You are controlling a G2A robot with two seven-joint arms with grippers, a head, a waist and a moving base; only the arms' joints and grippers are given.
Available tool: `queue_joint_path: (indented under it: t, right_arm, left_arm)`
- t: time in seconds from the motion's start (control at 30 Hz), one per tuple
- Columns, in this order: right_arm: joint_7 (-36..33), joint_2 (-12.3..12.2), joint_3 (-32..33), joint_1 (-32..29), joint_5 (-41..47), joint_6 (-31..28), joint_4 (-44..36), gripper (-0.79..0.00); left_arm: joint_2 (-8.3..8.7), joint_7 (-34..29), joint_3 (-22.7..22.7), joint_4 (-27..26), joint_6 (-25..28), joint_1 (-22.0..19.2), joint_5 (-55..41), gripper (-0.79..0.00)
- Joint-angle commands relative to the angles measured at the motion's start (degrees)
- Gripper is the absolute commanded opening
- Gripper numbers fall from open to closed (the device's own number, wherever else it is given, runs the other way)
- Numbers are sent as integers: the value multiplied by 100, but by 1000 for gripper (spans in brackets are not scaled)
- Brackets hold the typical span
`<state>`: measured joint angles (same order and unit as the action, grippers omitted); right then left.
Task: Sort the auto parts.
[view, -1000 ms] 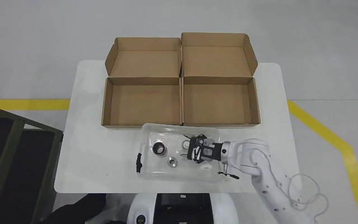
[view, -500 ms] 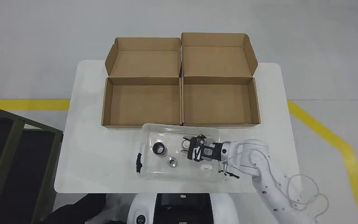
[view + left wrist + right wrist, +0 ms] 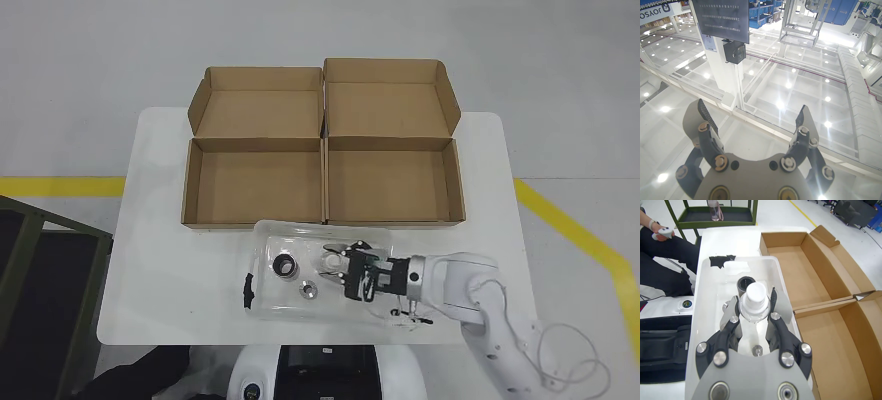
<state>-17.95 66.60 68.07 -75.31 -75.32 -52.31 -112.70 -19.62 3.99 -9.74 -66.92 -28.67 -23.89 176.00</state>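
1. White part (image 3: 755,303) sits gripped in the right tool (image 3: 754,295), inside a clear bin (image 3: 784,289), near a dark sleeve (image 3: 743,284)
2. Bin lies on the white worktop (image 3: 160,250), before two open boxes (image 3: 255,187)
3. Right tool clamps the part; left tool (image 3: 752,105) gapes wide, empty, facing the ceiling

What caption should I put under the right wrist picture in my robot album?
Right gripper holds a white part over the clear bin, next to two open cardboard boxes.
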Motion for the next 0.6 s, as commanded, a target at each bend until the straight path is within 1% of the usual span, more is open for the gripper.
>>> queue_joint_path:
  t: [0.0, 0.3, 0.57]
  right_arm:
    - [61, -17, 80, -11, 169, -17, -124, -785]
    - [551, -31, 301, 87, 1001, 304, -328, -785]
    - [1245, -22, 500, 207, 1461, 610, -490, -785]
  left_arm:
    - [0, 0, 0, 0, 0, 0, 0, 0]
    - [0, 0, 0, 0, 0, 0, 0, 0]
    - [0, 0, 0, 0, 0, 0, 0, 0]
